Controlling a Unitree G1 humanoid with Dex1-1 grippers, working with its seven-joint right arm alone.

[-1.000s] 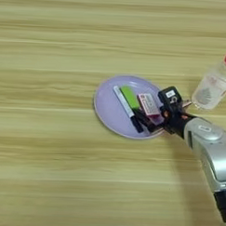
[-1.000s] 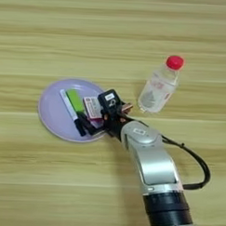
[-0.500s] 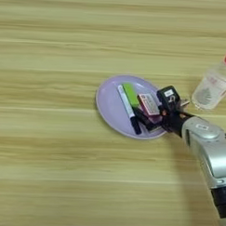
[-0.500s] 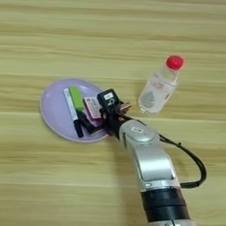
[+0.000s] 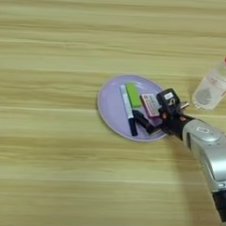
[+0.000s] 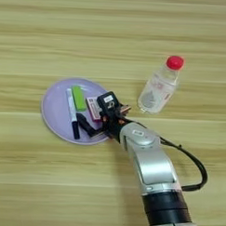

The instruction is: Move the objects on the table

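Tabletop plate (image 5: pixel 110 110) holds packet (image 5: pixel 150 105) between spread jaws.

Lavender plate (image 5: pixel 110 108) holds marker (image 5: pixel 127 109); green block (image 5: pixel 133 95); packet (image 5: pixel 150 105).

Even, bright, soft light falls on the worktop (image 5: pixel 47 168), with no harsh glare on the wood. A faint shadow lies beside the silver forearm (image 6: pixel 152 172), toward picture left. The clear bottle (image 6: pixel 158 89) shows pale highlights. Fine detail is slightly soft throughout.

Right gripper (image 6: pixel 97 115), jaws spread apart
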